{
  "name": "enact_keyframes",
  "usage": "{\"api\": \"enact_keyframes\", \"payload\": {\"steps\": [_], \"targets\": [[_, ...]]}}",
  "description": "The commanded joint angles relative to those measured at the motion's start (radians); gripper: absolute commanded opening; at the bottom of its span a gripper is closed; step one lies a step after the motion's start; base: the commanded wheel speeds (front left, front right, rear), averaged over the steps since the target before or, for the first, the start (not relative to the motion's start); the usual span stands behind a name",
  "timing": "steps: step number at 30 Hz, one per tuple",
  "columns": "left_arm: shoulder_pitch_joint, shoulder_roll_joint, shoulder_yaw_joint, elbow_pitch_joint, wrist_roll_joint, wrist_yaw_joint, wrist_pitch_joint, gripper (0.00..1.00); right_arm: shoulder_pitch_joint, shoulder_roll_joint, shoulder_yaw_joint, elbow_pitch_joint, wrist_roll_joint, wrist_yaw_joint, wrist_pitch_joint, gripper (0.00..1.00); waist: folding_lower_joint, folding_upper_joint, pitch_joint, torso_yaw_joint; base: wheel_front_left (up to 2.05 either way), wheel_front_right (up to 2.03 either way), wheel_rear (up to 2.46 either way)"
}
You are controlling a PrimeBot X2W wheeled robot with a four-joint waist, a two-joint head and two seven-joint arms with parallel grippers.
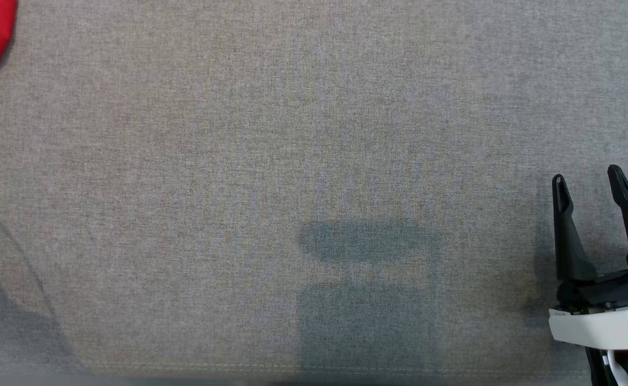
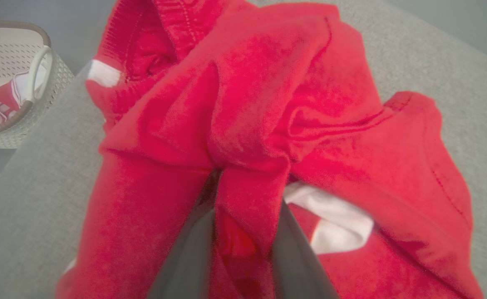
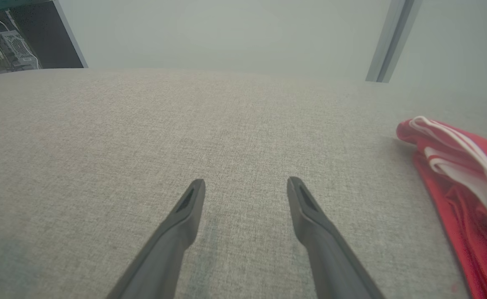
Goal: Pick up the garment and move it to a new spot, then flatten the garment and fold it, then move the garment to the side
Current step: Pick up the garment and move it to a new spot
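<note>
**Left gripper (image 2: 247, 195) clamped on garment (image 2: 268, 104); right gripper (image 1: 587, 177) idle, jaws apart.**

In the head view the garment lies at the upper left corner of the grey surface (image 1: 292, 134). In the left wrist view the fingers (image 2: 185, 249) pinch a raised fold at frame centre, probably to lift the bunched cloth for the move. The right gripper stands at lower right, apparently kept clear. Count: one gripped garment, one basket (image 2: 60, 70) at upper left, one more red-and-white cloth (image 3: 455, 166) at the right wrist view's right edge, two grippers.

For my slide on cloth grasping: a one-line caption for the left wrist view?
Left gripper pinches a fold of the crumpled red garment on the grey surface, basket beyond.
</note>
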Motion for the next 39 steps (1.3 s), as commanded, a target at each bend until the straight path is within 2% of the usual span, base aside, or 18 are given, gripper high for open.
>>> {"api": "enact_keyframes", "payload": {"steps": [1,6,12,18,19,21,24,25,27,31,34,36,39], "targets": [[-0.033,0.081,0.024,0.001,0.01,-0.002,-0.019,0.0,-0.001,-0.012,0.023,-0.029,0.014,0.0,-0.012,1.0,0.0,0.0,-0.007,-0.001,0.0,0.0,0.0],[-0.074,0.091,0.015,0.034,0.028,-0.025,-0.08,0.0,0.0,-0.013,0.012,-0.023,0.024,0.0,-0.015,1.0,0.0,0.0,-0.033,0.008,0.0,0.0,0.0],[-0.103,0.08,0.001,0.018,0.056,-0.065,-0.227,0.0,0.008,-0.006,-0.013,-0.005,0.034,0.0,-0.021,1.0,0.0,0.0,-0.114,0.03,0.0,0.0,0.0],[-0.02,0.02,-0.034,-0.06,0.09,-0.081,-0.399,0.0,0.029,0.012,-0.012,0.019,0.044,0.0,-0.023,1.0,0.0,0.0,-0.225,0.053,0.0,0.0,0.0],[-0.02,0.02,-0.034,-0.06,0.09,-0.081,-0.399,0.0,0.029,0.012,-0.012,0.019,0.044,0.0,-0.023,1.0,0.0,0.0,-0.225,0.053,0.0,0.0,0.0],[0.042,-0.017,-0.036,-0.101,0.086,-0.076,-0.452,0.0,0.04,0.018,-0.007,0.031,0.05,0.0,-0.024,1.0,0.0,0.0,-0.26,0.061,0.0,0.0,0.0],[0.171,-0.072,-0.051,-0.195,0.092,-0.037,-0.514,0.0,0.053,0.026,0.008,0.046,0.056,0.0,-0.028,1.0,0.0,0.0,-0.311,0.062,0.0,0.0,0.0],[0.271,-0.101,-0.066,-0.289,0.099,0.005,-0.532,0.0,0.063,0.029,0.015,0.055,0.059,0.0,-0.028,1.0,0.0,0.0,-0.34,0.059,0.0,0.0,0.0],[0.374,-0.119,-0.079,-0.412,0.117,0.066,-0.546,0.0,0.074,0.033,0.016,0.064,0.063,0.0,-0.028,1.0,0.0,0.0,-0.369,0.057,0.0,0.0,0.0],[0.575,-0.132,-0.131,-0.692,0.157,0.192,-0.524,0.0,0.089,0.037,0.02,0.068,0.072,0.0,-0.027,1.0,0.0,0.0,-0.399,0.032,0.0,0.0,0.0],[0.676,-0.142,-0.173,-0.878,0.183,0.271,-0.489,0.0,0.094,0.04,0.02,0.071,0.075,0.0,-0.029,1.0,0.0,0.0,-0.408,-0.002,0.0,0.0,0.0],[0.712,-0.141,-0.211,-0.964,0.206,0.301,-0.454,0.0,0.096,0.042,0.019,0.075,0.079,0.0,-0.031,1.0,0.0,0.0,-0.411,-0.034,0.0,0.0,0.0],[0.726,-0.162,-0.274,-1.052,0.228,0.312,-0.404,0.0,0.102,0.045,0.015,0.077,0.083,0.0,-0.037,1.0,0.0,0.0,-0.417,-0.088,0.0,0.0,0.0]]}}
